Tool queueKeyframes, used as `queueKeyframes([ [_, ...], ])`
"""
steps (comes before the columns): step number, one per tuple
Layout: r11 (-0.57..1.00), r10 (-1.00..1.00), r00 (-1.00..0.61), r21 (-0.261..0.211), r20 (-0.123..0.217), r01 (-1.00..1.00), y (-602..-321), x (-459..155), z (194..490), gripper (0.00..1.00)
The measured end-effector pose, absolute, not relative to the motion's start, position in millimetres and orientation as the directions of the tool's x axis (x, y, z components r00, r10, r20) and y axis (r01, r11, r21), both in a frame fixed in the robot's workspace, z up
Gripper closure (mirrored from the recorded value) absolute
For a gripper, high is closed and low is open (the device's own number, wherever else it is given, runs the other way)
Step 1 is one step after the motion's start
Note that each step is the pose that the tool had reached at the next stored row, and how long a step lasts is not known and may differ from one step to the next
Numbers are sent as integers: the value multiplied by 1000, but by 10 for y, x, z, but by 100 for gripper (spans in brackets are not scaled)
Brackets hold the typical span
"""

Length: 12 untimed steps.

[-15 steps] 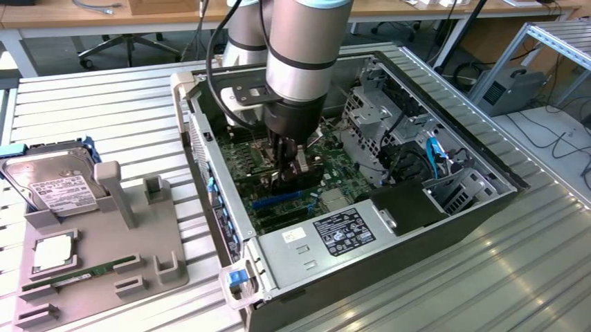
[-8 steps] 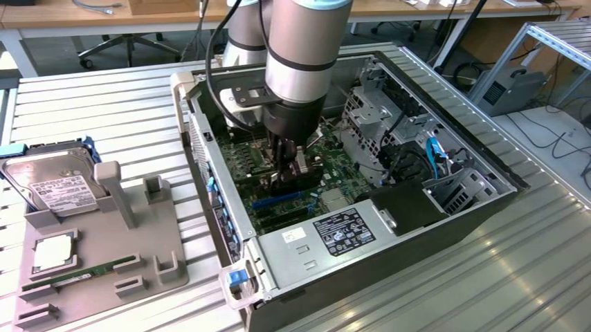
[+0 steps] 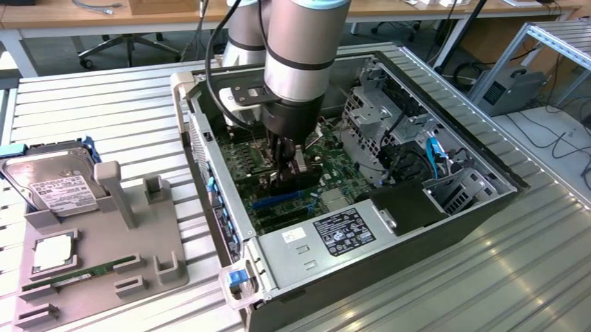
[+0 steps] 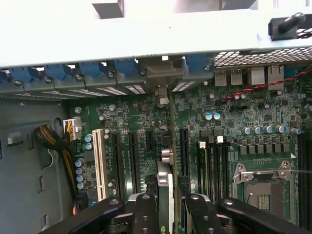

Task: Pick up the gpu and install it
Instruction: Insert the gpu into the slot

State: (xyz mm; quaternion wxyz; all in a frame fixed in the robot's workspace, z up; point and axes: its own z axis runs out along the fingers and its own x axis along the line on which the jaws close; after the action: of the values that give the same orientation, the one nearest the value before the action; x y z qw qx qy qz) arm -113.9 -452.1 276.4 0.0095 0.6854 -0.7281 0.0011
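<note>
The counter [image 3: 111, 104] is a slatted metal top. On it, an open computer case [image 3: 369, 207] lies on its side and takes up the middle and the exterior view's right. Bare slats run along the case's 3 o'clock and 5 o'clock sides, and more open counter lies at 10 o'clock, behind the gray parts holder [image 3: 102, 270].

One robot arm [image 3: 300, 62] comes down from 12 o'clock into the case's open side. The case walls stand around it, with a drive cage [image 3: 374, 114] near at 2 o'clock and a gray power supply [image 3: 347, 232] near at 6 o'clock, so room around the wrist is tight.

The green board [image 4: 234, 112] covers the case floor. In the wrist view its long slots run side by side, one of them white [image 4: 99, 163], and one square chip socket [image 4: 265, 187] sits toward 4 o'clock. A row of blue clips [image 4: 92, 68] lines the case's rear edge at 12 o'clock.

The gripper [image 4: 165, 204] is closed on the gpu [image 4: 165, 168], one finger [image 4: 146, 209] on each face of the card. The card stands on edge, seen thin from above, running toward the rear edge at 12 o'clock; its metal end bracket [image 4: 163, 73] lies against that rear wall. Whether the card is fully seated in a slot cannot be told.

On the holder at the exterior view's left: one silver hard drive [image 3: 55, 183] at 9 o'clock, one square chip [image 3: 55, 250] below it, and one slim green memory stick [image 3: 83, 273] at 7 o'clock.
</note>
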Motion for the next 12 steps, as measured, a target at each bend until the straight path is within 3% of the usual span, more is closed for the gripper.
queueKeyframes([
  [12, 64, -998, -64, 12, 15, -998, -4542, -1135, 2734, 73],
])
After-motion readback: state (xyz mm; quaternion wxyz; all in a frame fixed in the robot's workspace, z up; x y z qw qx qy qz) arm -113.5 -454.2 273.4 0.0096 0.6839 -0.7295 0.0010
